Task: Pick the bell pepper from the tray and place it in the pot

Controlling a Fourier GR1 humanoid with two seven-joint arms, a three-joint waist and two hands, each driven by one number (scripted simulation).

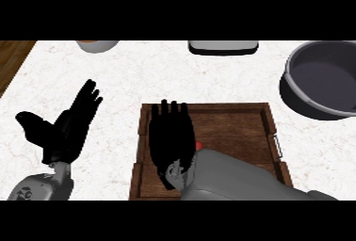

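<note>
A brown wooden tray [236,123] lies in the middle of the white counter. My right hand [172,136] is stretched flat over its left half, fingers straight and pointing away from me. Just a small red sliver of the bell pepper [199,145] peeks out at the hand's right edge; the rest is hidden under the palm and forearm. The grey pot [327,77] stands at the far right, beyond the tray's right corner. My left hand [66,129] rests open on the counter to the left of the tray, fingers up.
A white bowl [97,45] and a white box with a dark rim [223,46] sit at the counter's far edge. A wooden strip [12,56] borders the counter at the far left. Bare counter lies between tray and pot.
</note>
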